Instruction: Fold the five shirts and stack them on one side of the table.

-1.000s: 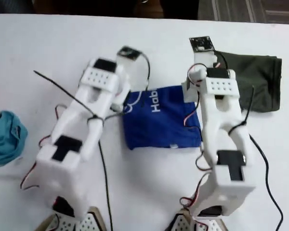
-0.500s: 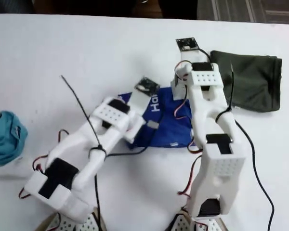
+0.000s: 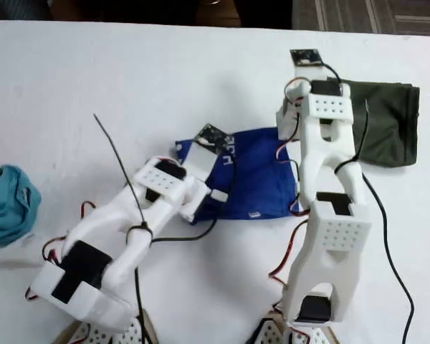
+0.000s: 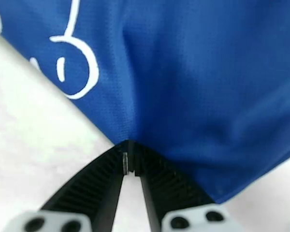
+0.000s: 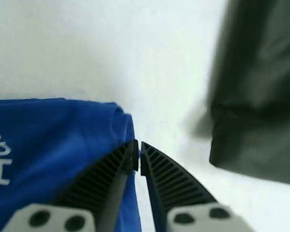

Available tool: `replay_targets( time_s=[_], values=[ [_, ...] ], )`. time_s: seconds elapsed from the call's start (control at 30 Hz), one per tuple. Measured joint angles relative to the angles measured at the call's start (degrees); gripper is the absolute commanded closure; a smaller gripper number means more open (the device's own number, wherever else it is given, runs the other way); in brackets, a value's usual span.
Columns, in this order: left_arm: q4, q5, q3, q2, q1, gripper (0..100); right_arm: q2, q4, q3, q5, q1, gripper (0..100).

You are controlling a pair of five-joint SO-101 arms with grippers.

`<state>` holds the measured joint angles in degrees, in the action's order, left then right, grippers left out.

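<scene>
Folded blue shirt point(image 3: 254, 179) at mid counter point(image 3: 93, 72), clamped at opp. edges: left gripper point(image 4: 130, 162) closed on left edge, right gripper point(image 5: 137, 154) pinched on far right corner. Folded green shirt point(image 3: 387, 129) lies just beside, on the right arm's side; stack judged to be built there.

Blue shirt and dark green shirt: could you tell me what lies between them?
Bare white table separates blue shirt from dark green shirt, per right wrist view.

Three shirts in sight on one worktop point(image 3: 79, 72): one blue shirt point(image 3: 261, 179), one green shirt point(image 3: 388, 127), one teal shirt point(image 3: 7, 204). Two arms, the left arm point(image 3: 111, 240) and the right arm point(image 3: 335, 233), and two grippers, the left gripper point(image 4: 130, 163) and the right gripper point(image 5: 138, 155), one apiece.
</scene>
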<state>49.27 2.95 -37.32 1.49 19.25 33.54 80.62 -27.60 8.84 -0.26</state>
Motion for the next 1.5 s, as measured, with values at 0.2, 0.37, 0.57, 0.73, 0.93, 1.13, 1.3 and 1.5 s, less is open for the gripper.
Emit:
replay_targets(
  time_s=[0.2, 0.37, 0.57, 0.73, 0.93, 1.13, 1.3, 1.5],
  values=[
    [5.9, 0.0, 3.3, -2.3, -0.1, 97, -7.6, 8.1, -1.6, 0.0, 0.0, 93.4],
    [9.8, 0.3, 3.5, -13.7, -0.5, 97, -10.9, 15.1, -1.6, 0.0, -1.6, 72.3],
    [11.4, 7.3, 0.2, -23.8, -8.4, 90, -10.9, 13.9, 6.9, 0.0, -6.1, 70.3],
    [9.5, 12.7, -6.0, -24.4, -21.5, 82, -10.9, 6.2, 17.3, 0.0, -6.9, 70.2],
    [2.8, 14.0, -13.6, -24.4, -30.0, 85, -10.9, -2.8, 25.6, 0.0, -4.8, 70.2],
    [-6.7, 14.2, -22.2, -24.4, -30.3, 85, -8.8, -8.3, 27.3, 0.0, -5.0, 70.2],
    [-12.9, 14.2, -27.1, -24.9, -30.3, 85, -1.9, -7.5, 23.0, 0.0, -5.0, 70.4],
    [-14.0, 14.2, -27.9, -25.0, -30.6, 85, 7.6, 6.0, 8.8, 1.8, -5.9, 84.4]
  ],
)
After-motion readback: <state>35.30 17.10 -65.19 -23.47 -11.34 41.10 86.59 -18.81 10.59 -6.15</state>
